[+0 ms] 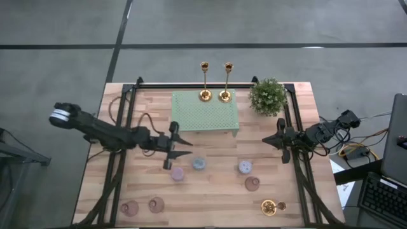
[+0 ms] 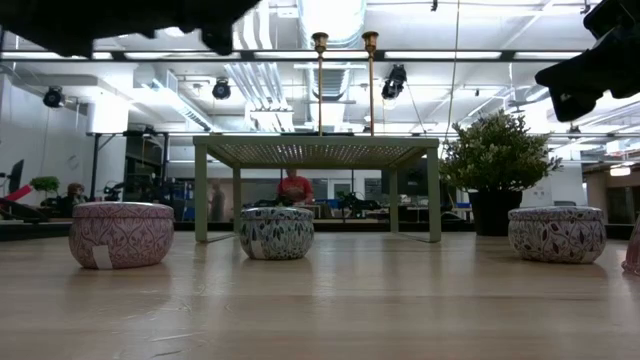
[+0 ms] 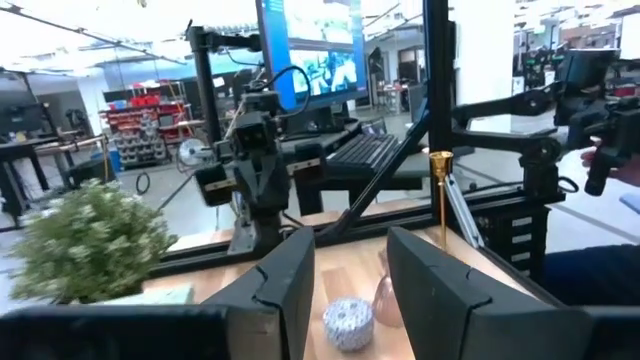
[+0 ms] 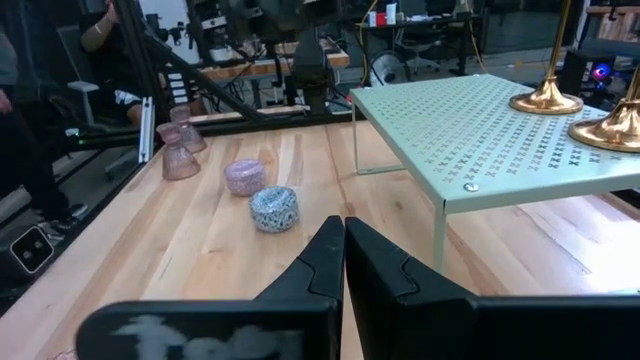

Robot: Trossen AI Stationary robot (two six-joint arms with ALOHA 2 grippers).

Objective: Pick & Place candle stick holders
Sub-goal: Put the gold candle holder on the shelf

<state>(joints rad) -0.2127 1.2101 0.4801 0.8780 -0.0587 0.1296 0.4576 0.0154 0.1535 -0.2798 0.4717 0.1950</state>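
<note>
Two gold candlesticks (image 1: 205, 94) (image 1: 225, 94) stand by their round bases on the pale green perforated stand (image 1: 205, 114). A third gold candlestick (image 1: 272, 206) stands upright on the table at the near right and also shows in the left wrist view (image 3: 440, 200). Several small pastel holders sit mid-table: pale blue (image 1: 199, 164) (image 1: 245, 166), lilac-pink (image 1: 177, 173), pink (image 1: 252, 184) (image 1: 130, 207) (image 1: 156, 205). My left gripper (image 1: 189, 144) is open and empty, above the table just left of them. My right gripper (image 1: 264, 141) is shut and empty, right of the stand.
A bushy green potted plant (image 1: 267, 97) stands at the far right beside the stand. Black frame rails (image 1: 121, 127) run along the table's left and right sides. Bare wood (image 1: 210, 203) lies along the near middle. People show in the room behind.
</note>
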